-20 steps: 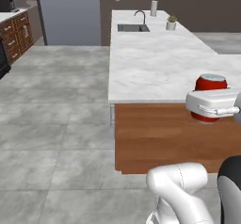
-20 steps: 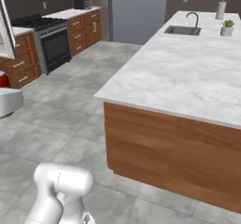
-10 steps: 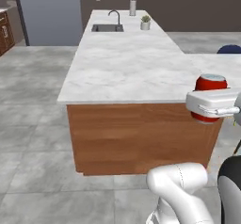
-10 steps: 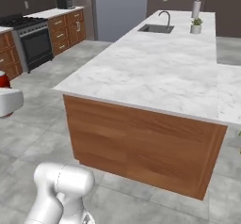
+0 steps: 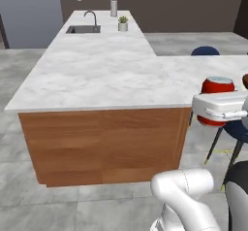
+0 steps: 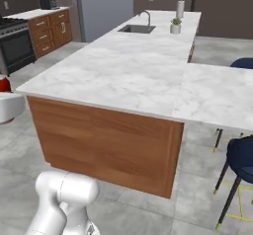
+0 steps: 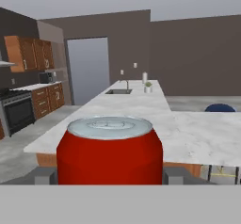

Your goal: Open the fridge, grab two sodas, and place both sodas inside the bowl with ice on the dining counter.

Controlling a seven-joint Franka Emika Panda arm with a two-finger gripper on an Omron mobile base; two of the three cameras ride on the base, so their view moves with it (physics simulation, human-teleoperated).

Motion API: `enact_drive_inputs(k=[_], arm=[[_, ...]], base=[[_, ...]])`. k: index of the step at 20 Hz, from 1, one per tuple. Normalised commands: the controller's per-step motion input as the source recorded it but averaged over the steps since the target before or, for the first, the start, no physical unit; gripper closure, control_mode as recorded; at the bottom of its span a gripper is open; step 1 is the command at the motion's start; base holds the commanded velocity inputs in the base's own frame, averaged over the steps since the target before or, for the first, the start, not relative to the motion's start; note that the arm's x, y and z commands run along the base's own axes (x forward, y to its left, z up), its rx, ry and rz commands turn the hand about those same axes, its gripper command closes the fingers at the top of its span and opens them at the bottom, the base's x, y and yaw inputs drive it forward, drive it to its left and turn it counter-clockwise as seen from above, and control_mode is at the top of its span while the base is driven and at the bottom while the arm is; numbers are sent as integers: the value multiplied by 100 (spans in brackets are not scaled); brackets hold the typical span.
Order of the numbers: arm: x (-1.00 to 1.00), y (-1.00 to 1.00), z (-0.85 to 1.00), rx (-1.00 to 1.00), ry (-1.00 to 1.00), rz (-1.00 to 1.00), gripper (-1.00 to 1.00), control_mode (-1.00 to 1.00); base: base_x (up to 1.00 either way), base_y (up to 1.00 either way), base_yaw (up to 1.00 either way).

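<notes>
**Inspector:** Any brand, label or writing legible?

**Recorder:** None. The soda can [image 7: 110, 150] is plain red with a silver top and carries no readable print. No lettering can be made out on the cabinets.

**Inspector:** State of the hand [image 7: 109, 176]?

**Recorder:** Closed on the soda can. In the hand view one grey finger [image 7: 45, 175] sits against each side of the upright can. In the left base view the can [image 5: 218, 88] sits in the white hand [image 5: 220, 106], just off the near right corner of the bench [image 5: 106, 74].

**Inspector:** Position of the other task items, relative to the bench?

**Recorder:** The fridge is out of view. A sink [image 5: 84, 29] and a potted plant [image 5: 123, 23] are at the bench's far end. A blue chair [image 6: 242, 160] stands just right of the bench's near end, under the adjoining dining counter [image 6: 222, 93].

**Inspector:** Change from the earlier frames?

**Recorder:** The whole scene has slid left in both base views, so the base has moved. The chairs and dining counter have come into view, and the stove now sits at the picture's edge. The can remains gripped as before.
</notes>
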Motion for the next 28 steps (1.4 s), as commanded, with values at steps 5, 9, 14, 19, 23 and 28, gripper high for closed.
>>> enact_drive_inputs(k=[5,9,14,19,23,28], arm=[[0,0,0,0,0,0,100,100],[0,0,0,0,0,0,100,100],[0,0,0,0,0,0,100,100],[0,0,0,0,0,0,100,100],[0,0,0,0,0,0,100,100],[0,0,0,0,0,0,100,100]], base=[[30,-94,-7],[38,-95,-3],[41,-96,-3],[47,-93,-3],[59,-83,-5],[63,-56,-11]])
